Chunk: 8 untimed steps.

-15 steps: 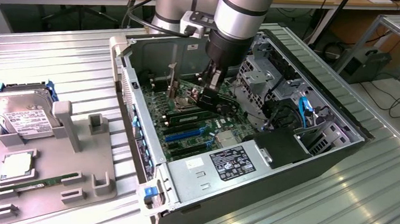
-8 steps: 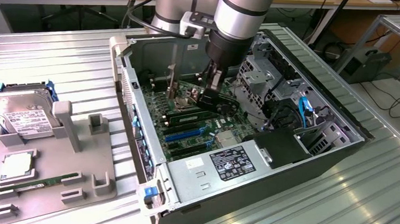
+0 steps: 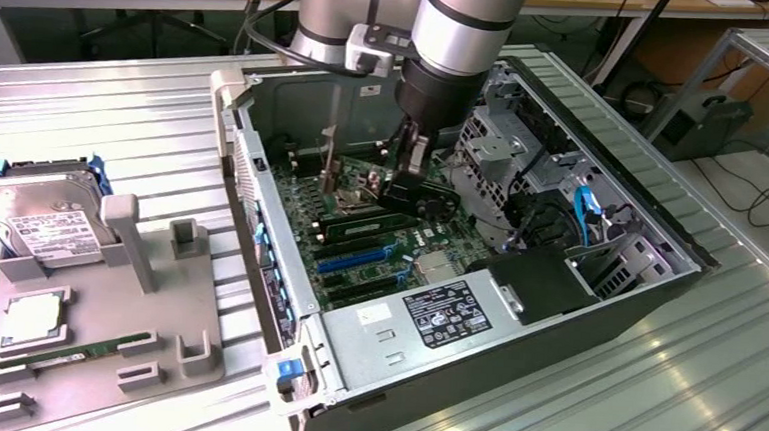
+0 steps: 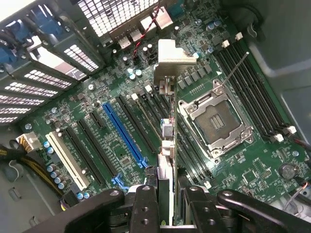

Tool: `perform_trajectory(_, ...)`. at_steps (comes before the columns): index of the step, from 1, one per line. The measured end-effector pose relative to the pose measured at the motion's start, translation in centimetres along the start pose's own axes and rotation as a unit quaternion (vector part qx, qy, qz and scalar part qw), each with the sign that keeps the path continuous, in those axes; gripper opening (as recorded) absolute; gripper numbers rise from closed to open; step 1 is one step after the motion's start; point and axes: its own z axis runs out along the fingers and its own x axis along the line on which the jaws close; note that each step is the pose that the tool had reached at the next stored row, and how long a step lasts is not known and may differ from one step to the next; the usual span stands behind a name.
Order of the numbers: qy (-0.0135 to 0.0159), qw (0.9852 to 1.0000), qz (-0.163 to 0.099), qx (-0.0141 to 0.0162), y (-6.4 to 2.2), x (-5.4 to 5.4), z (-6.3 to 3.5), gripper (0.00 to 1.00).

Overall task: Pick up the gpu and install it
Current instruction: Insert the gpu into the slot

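A: Where's the gpu [image 4: 166, 141]?

B: Pinched edge-on in the gripper [image 4: 165, 194], jaws closed on its top edge, hanging over the motherboard [image 4: 97, 102] inside the case [image 3: 647, 292], between the blue slot [image 4: 124, 136] and the CPU socket [image 4: 214, 119].

A: How would it handle?

B: Probably light and stiff, but fragile: a thin board with a bent metal bracket [image 4: 172, 56] at its far end. The bare edge looks the safest hold, clear of components and contacts.
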Motion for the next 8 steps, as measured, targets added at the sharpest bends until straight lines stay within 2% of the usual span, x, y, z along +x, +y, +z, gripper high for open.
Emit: perform_trajectory(8, 0.0011, 0.9997, -0.023, -0.0006, 0.0, 0.0, 0.0, 0.26)
